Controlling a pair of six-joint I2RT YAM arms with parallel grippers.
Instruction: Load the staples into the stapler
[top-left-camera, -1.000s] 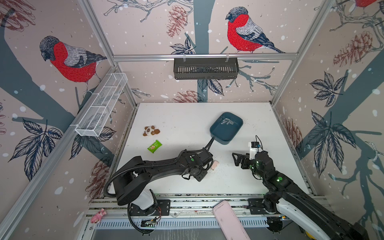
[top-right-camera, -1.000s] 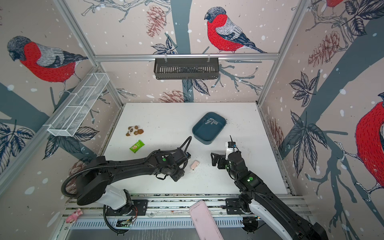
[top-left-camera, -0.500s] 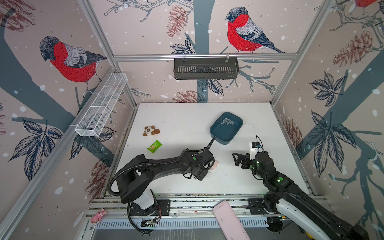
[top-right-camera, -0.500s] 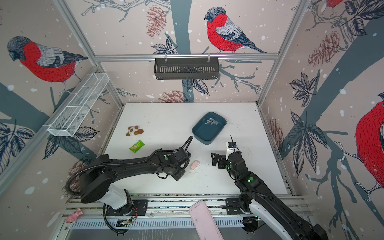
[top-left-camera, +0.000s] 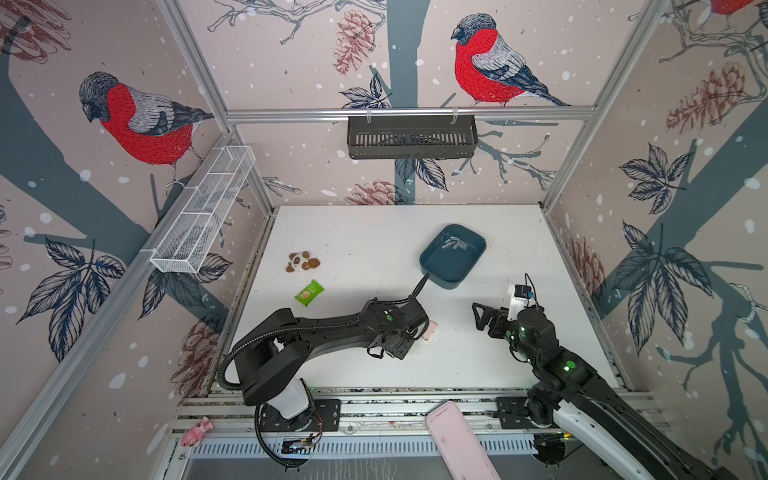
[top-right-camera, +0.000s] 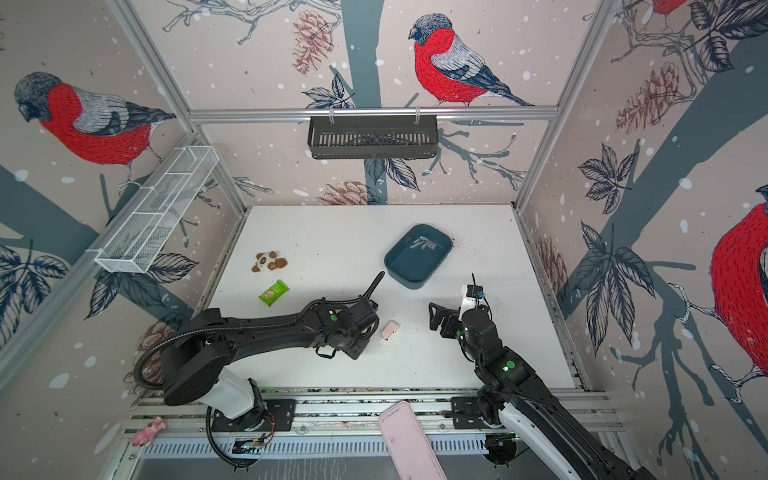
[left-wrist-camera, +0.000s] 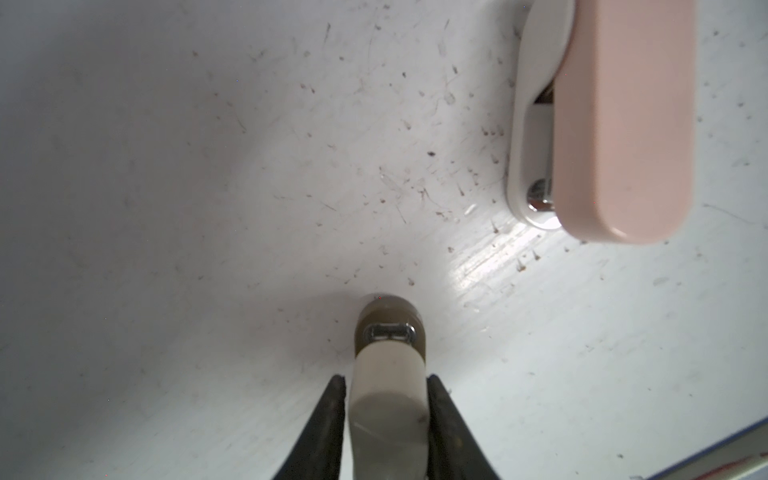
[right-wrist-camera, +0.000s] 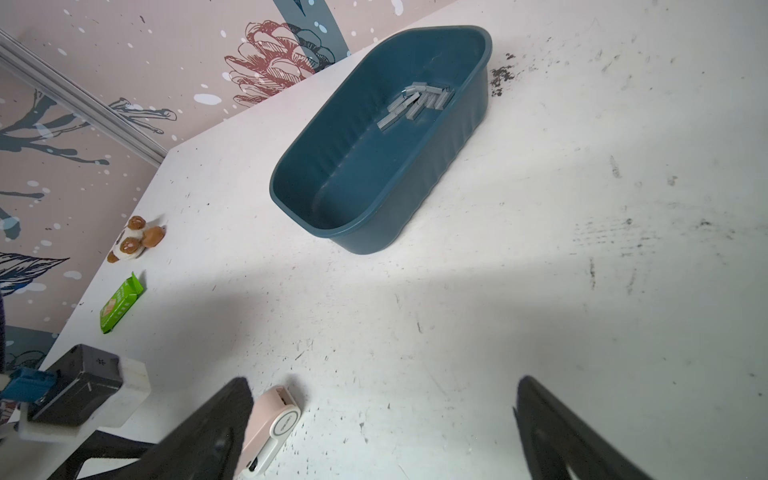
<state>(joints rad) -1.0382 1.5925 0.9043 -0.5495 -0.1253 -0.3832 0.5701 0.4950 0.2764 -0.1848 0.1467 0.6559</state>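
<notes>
The staples (top-left-camera: 455, 243) (top-right-camera: 422, 243) (right-wrist-camera: 415, 104) lie in a small grey heap at one end of the dark blue tray (top-left-camera: 446, 268) (top-right-camera: 409, 268) (right-wrist-camera: 353, 174). A pink mini stapler (top-left-camera: 430, 330) (top-right-camera: 390, 330) (left-wrist-camera: 623, 124) (right-wrist-camera: 270, 422) lies on the white table between the two arms. My left gripper (left-wrist-camera: 386, 378) is shut on a second small stapler (left-wrist-camera: 388, 399). That one is white with an olive base and a metal anvil, held low over the table beside the pink one. My right gripper (top-left-camera: 482, 318) (top-right-camera: 436, 318) (right-wrist-camera: 384, 386) hangs open and empty to the right of the pink stapler.
A panda toy (top-left-camera: 302, 262) and a green packet (top-left-camera: 309, 293) lie at the table's left. A black basket (top-left-camera: 411, 137) hangs on the back wall and a white wire rack (top-left-camera: 203, 208) on the left wall. A pink flat case (top-left-camera: 461, 440) rests on the front rail.
The left jaws have narrowed onto the white stapler and the left arm has shifted slightly. The right arm has shifted slightly to the right.
</notes>
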